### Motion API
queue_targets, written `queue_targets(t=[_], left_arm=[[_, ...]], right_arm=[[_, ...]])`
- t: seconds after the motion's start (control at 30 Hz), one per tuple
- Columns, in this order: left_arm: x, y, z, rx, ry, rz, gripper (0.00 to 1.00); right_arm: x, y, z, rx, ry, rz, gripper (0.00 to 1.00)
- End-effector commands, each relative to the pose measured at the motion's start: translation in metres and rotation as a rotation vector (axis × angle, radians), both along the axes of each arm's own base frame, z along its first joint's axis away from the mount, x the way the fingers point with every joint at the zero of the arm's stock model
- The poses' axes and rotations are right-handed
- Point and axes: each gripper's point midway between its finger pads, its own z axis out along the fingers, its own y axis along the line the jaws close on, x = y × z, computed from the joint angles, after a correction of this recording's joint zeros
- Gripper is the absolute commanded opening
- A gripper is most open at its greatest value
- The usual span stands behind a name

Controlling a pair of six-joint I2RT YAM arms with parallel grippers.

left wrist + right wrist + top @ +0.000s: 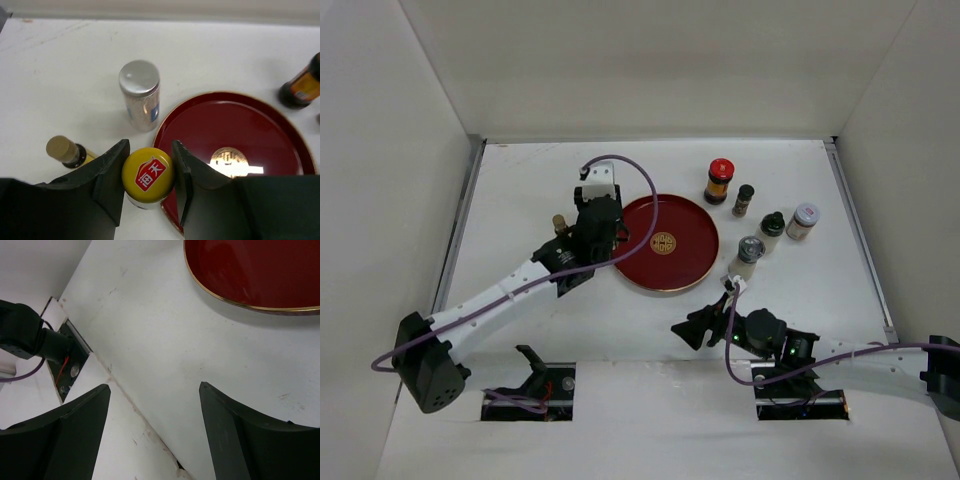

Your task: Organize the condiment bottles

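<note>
while no bottle is resting on the red tray [638,268] yet, the sorting is barely beginning: all eight are waiting to be placed. the left gripper [148,150] is clamping narrowly on the yellow-capped bottle [148,176] at the tray's left rim, fingers [112,175] touching its cap on both sides, though whether it is lifted i cannot tell. a silver-capped jar [139,95] and a gold-capped bottle [62,149] are standing beside it — three there. five are standing right of the tray — red-capped bottle [720,180], small dark bottle [743,199], black-capped bottle [771,228], grey-capped jar [803,221], silver-topped bottle [749,252]. the right gripper [152,386] is hanging wide open, holding nothing, near the tray's front edge.
</note>
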Motion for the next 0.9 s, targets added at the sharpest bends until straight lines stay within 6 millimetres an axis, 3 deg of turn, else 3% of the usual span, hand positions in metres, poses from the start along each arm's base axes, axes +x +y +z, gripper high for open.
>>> queue_targets(t=[0.0,0.17,0.3,0.47,0.63,0.87], left_arm=[[0.01,-0.013,0.088,-0.143,-0.202,0.004,0.15],[0.037,-0.054,0.097,-0.176,-0.218,-0.099,0.15],[0.066,-0.074,0.096,-0.191,-0.214,-0.141,0.15],[0.101,-0.1,0.085,-0.188,-0.201,-0.173,0.15],[0.135,-0.113,0.072,-0.184,-0.192,-0.182,0.15],[0.159,-0.129,0.04,-0.155,-0.148,-0.193,0.15]], right_arm=[[0.003,0.006,0.021,0.069,-0.029,-0.01,0.79],[0.003,0.005,0.022,0.072,-0.031,-0.01,0.79],[0.003,0.005,0.022,0.073,-0.032,-0.013,0.79],[0.003,0.005,0.022,0.076,-0.031,-0.014,0.79],[0.003,0.005,0.022,0.073,-0.03,-0.014,0.79],[0.003,0.005,0.021,0.071,-0.028,-0.014,0.8]])
